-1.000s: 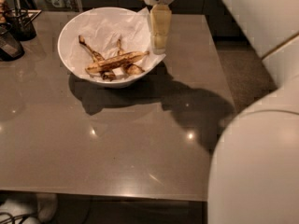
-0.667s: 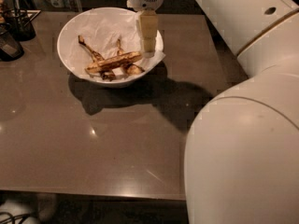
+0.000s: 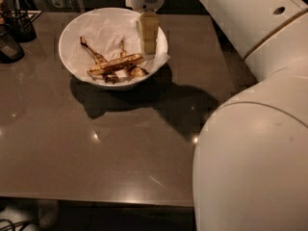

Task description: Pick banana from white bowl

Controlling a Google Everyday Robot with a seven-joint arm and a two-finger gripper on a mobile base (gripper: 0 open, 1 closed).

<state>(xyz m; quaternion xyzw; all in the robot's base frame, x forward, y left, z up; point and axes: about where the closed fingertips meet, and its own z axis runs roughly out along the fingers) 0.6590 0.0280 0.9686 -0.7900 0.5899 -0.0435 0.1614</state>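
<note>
camera view: gripper (image 3: 149,53) over white bowl (image 3: 61,52), not touching banana (image 3: 115,64)

Glossy brown table (image 3: 96,158) catches small glints in a dim room.

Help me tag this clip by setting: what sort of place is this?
Probably a kitchen or break-room counter: a smooth grey table, a white bowl holding a blotchy banana, and dark containers at the left edge. The end effector hangs over the bowl's right side, near the banana.
</note>
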